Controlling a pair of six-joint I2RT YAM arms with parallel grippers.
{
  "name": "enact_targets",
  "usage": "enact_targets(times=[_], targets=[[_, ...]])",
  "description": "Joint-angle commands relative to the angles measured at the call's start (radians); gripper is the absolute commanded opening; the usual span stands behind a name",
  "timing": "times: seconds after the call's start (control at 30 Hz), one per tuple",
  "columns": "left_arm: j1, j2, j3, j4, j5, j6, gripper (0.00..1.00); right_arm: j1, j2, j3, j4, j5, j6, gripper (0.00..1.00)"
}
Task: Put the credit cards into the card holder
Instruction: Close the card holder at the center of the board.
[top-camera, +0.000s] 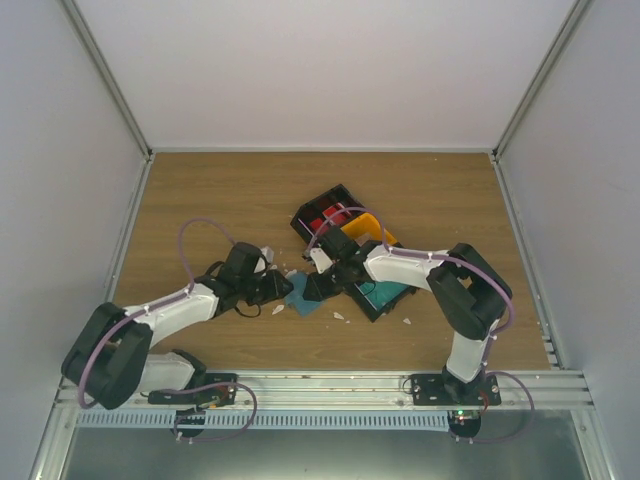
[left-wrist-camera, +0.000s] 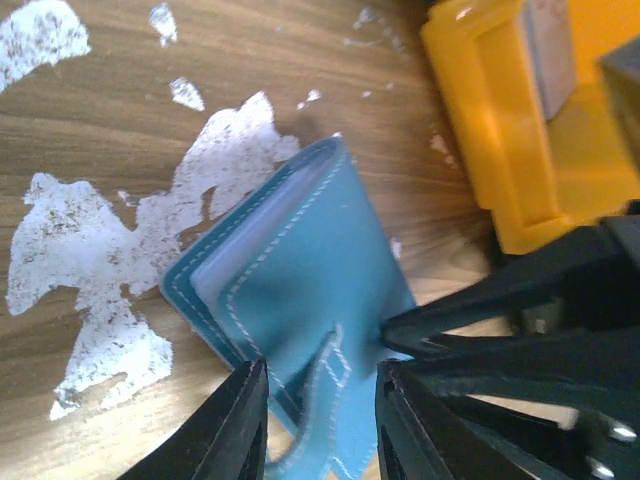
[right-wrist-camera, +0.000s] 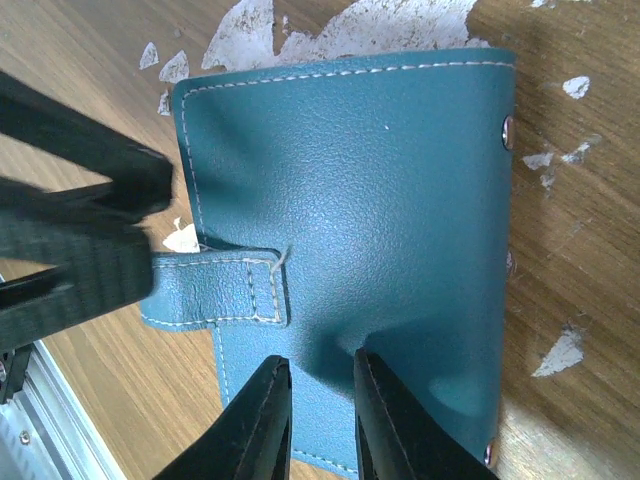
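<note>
Card holder (right-wrist-camera: 350, 200) lies folded on the wooden table (top-camera: 200, 200). Right gripper (right-wrist-camera: 320, 375) fingers are open over its cover. Left gripper (left-wrist-camera: 320, 400) fingers are closing across the strap (right-wrist-camera: 230, 290) edge.

Wood tbl (top-camera: 210, 185) w/ white walls (top-camera: 320, 60) around.

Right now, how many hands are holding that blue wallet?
0. The left hand is closing on the wallet at its strap. The right hand is open over the cover nearby. None seems hidden.
</note>
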Motion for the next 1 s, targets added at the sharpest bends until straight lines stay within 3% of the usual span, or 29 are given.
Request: enact_targets(times=[0.0,0.23,0.37,0.6,0.77,0.97], targets=[[0.004,0.083,0.041,0.032,0.003,0.041,0.32,0.006,0.014,0.007,-0.051,0.058,-0.013,0.21],[0.004,0.179,0.050,-0.019,-0.047,0.058,0.23,-0.002,-0.028,-0.005,-0.012,0.038,0.001,0.25],[0.005,0.208,0.024,-0.014,-0.053,0.066,0.15,-0.032,-0.065,-0.012,0.022,0.041,0.017,0.36],[0.005,0.244,-0.013,0.001,-0.082,0.069,0.13,-0.087,-0.064,-0.032,0.022,0.076,0.027,0.46],[0.005,0.261,-0.027,0.021,-0.083,0.069,0.12,-0.090,-0.013,-0.020,0.030,-0.020,-0.012,0.52],[0.005,0.276,-0.039,0.039,-0.080,0.069,0.11,-0.086,0.050,-0.009,0.075,-0.200,-0.020,0.48]])
